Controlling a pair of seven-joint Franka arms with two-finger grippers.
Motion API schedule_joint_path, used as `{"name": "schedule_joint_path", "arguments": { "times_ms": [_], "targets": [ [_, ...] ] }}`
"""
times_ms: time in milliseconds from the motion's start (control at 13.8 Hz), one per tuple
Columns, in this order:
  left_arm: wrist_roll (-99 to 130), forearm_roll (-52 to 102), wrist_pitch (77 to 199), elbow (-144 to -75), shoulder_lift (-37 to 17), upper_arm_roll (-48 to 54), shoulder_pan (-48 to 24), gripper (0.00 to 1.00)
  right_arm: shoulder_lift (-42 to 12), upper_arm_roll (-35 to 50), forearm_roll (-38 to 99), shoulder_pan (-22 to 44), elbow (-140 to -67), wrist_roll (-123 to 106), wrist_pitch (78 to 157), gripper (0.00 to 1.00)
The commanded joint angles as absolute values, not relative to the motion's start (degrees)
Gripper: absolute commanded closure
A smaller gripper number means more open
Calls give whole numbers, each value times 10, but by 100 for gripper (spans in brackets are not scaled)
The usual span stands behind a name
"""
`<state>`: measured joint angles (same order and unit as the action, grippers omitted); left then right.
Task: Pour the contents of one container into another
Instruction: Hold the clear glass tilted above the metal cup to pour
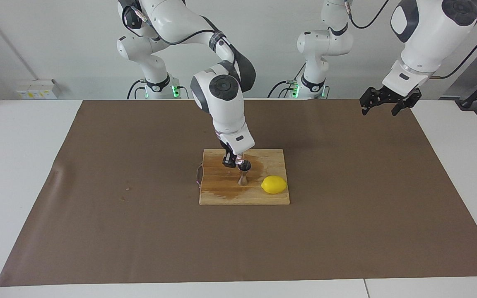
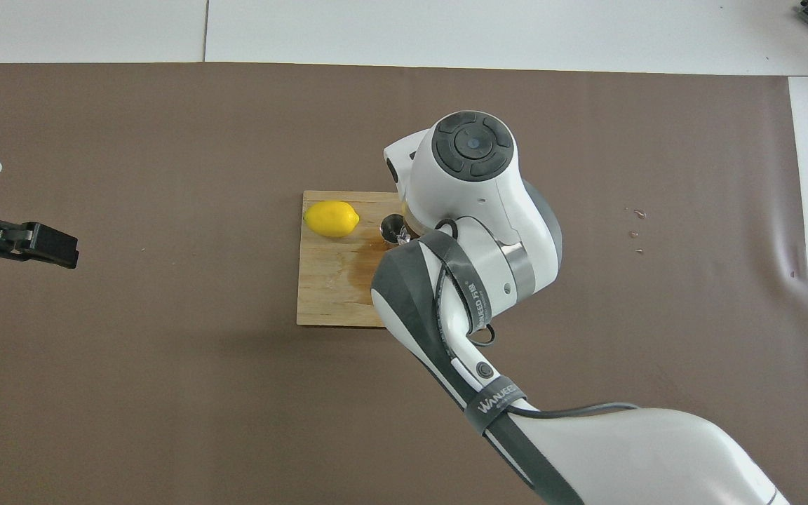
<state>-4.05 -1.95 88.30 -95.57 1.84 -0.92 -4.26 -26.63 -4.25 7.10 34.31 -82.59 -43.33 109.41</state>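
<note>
On the wooden cutting board [image 1: 222,195], the steel jigger [image 1: 243,178] stands upright beside a yellow lemon [image 1: 274,184]. My right gripper [image 1: 235,160] hangs just above the jigger, shut on the tiny clear glass cup [image 1: 241,158], which is tipped toward the jigger's mouth. In the overhead view the right arm hides the gripper. Only the jigger's rim [image 2: 391,225] and a glint of the cup [image 2: 399,240] show there, next to the lemon [image 2: 332,218]. My left gripper [image 1: 383,102] waits open in the air over the mat's edge at the left arm's end [image 2: 39,244].
A dark wet stain [image 1: 226,188] spreads across the cutting board [image 2: 327,294] around the jigger. A brown mat [image 1: 346,231] covers the table. A few small crumbs [image 2: 635,233] lie on it toward the right arm's end.
</note>
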Motion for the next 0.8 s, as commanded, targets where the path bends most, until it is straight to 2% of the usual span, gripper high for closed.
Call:
{"name": "schedule_joint_path", "arguments": {
  "times_ms": [0,726],
  "targets": [
    [-40,-14,882,-970,33,-13,-45,0,-271,-45,45,351,-807,-397,1079,100],
    [-40,-14,882,-970,33,-13,-45,0,-271,-47,24,370,-805,-367,1085,100]
  ]
}}
